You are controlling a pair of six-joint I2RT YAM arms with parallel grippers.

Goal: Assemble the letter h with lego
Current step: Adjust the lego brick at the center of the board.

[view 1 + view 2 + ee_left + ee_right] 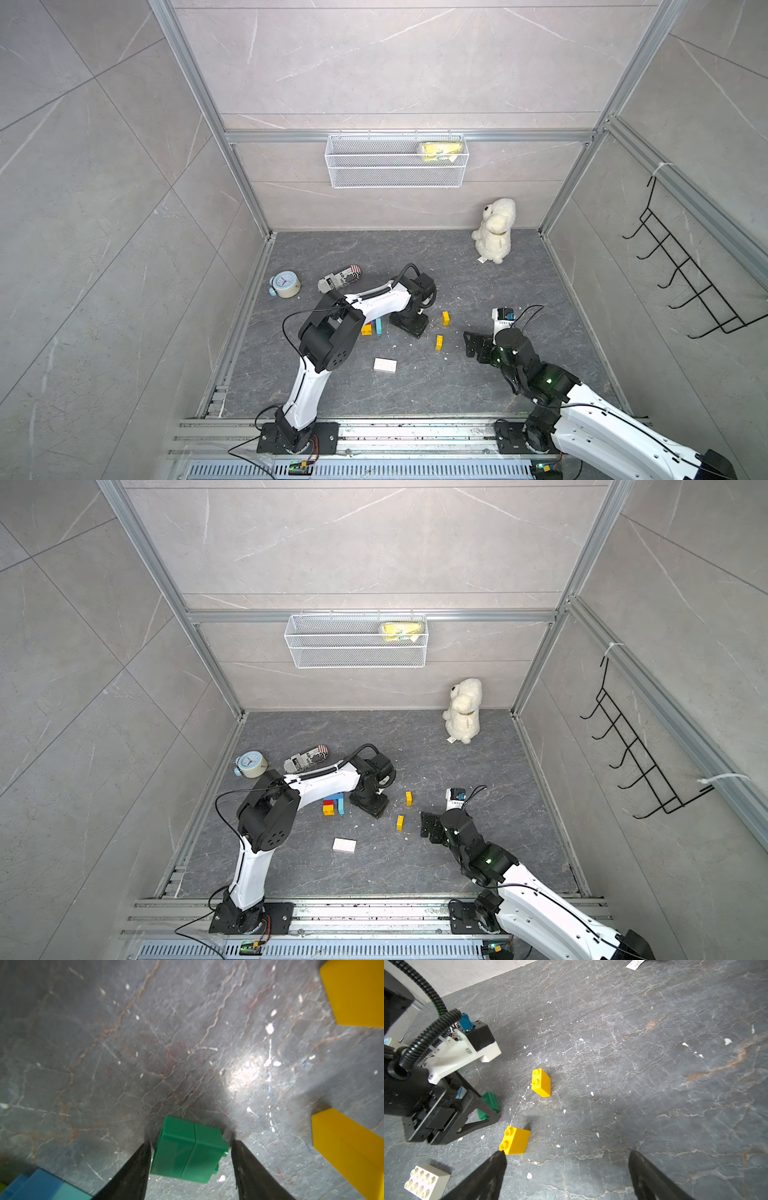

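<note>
My left gripper [190,1141] points down at the floor with its fingers on either side of a green lego piece [187,1153] that lies tilted between them. A thin gap shows beside one finger, so the jaws are open. It is hidden in both top views. Beside it lies a cluster of red, blue, light blue and orange bricks [334,804]. Two yellow bricks [445,318] [439,343] lie between the arms, and a white brick [385,365] lies nearer the front. My right gripper [566,1153] stands wide open and holds nothing, its fingertips above the table.
A white plush toy [494,230] sits at the back right. A small clock and a patterned can [339,278] lie at the left. A wire basket [395,160] hangs on the back wall and a black hook rack [685,282] on the right wall.
</note>
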